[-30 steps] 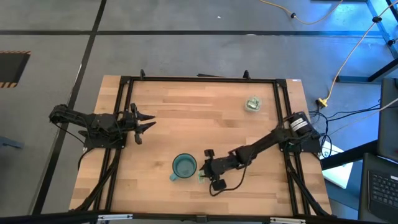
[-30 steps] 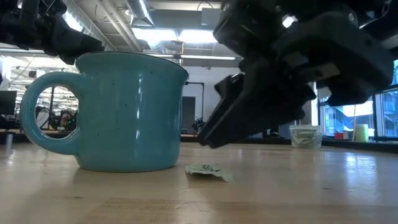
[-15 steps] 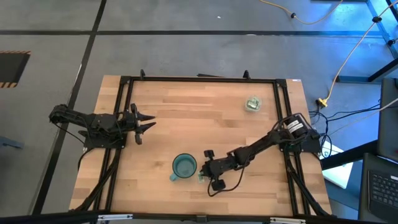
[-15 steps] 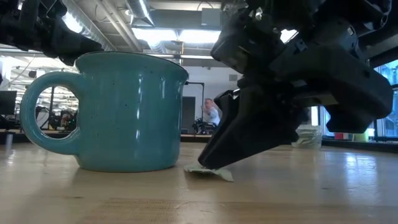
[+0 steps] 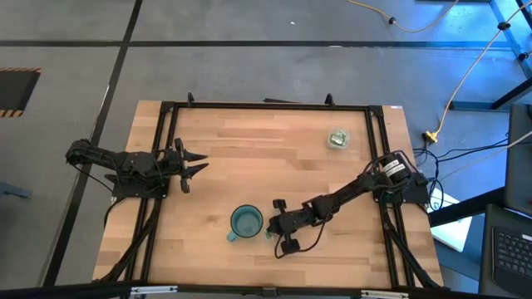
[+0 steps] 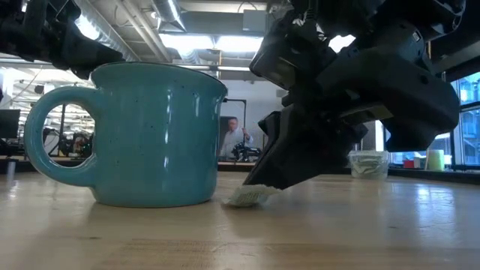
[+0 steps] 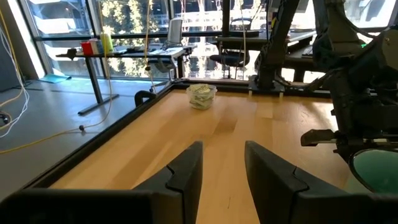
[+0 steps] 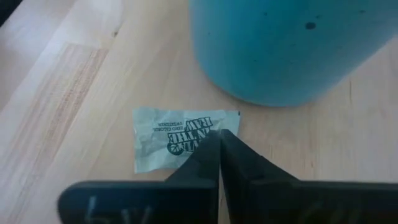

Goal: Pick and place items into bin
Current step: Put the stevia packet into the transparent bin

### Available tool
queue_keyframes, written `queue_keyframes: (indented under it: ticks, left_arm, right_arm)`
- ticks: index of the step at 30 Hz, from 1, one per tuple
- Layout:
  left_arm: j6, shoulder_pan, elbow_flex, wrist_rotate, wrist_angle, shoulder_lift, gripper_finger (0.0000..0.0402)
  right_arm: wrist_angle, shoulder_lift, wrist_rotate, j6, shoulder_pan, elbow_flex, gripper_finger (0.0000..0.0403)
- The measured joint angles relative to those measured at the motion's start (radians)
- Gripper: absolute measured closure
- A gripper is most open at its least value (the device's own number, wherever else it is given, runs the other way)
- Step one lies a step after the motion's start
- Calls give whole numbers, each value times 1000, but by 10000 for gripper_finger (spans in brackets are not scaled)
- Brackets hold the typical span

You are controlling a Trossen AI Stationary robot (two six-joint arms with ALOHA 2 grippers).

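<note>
One light green packet (image 8: 180,140) lies on the wood just beside the teal mug (image 5: 246,222), on the mug's right. My right gripper (image 8: 219,134) is down on it with its fingers shut. In the low view the packet (image 6: 246,196) looks bunched under the fingertips. The bin (image 5: 337,139), a whitish translucent cup with packets inside, stands upright at the far right of the table. My left gripper (image 5: 195,164) hovers open at the table's left side, holding nothing. My right gripper has its two fingers closed together on the packet's end (image 8: 208,138) nearest the mug's base. They slant down from the table's right. The fingers cover the exact place of contact. The packet's other end (image 8: 146,140) rests on the table.
The mug (image 6: 150,135) stands a finger's width from the packet and the right fingers. The black frame rails (image 5: 170,166) run along the table's left, right and far sides. Bare wood lies between the mug and the bin.
My right gripper has dropped onto the packet beside the mug and shut on it. The packet, flat on the table a second ago, is now bunched, and its end at the fingertips has risen slightly.
</note>
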Motion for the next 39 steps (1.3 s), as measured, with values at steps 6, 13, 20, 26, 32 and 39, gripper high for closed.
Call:
queue_keyframes:
  ticks: [6,13,20,26,32,39]
  left_arm:
    - [-1,0,0,0,0,0,288]
    - [0,0,0,0,3,0,288]
    - [0,0,0,0,1,0,288]
    - [0,0,0,1,1,0,288]
    - [1,0,0,1,1,0,288]
    - [1,0,0,1,0,0,288]
  right_arm:
    - [-95,-77,2,22,-4,-10,401]
    - [-468,-374,171,91,-35,-7,402]
    - [-934,-734,479,306,-134,-7,402]
    - [-1250,-945,555,443,-316,-27,403]
    - [-1181,-1075,532,368,-535,-182,403]
    - [-881,-1103,405,238,-746,-398,403]
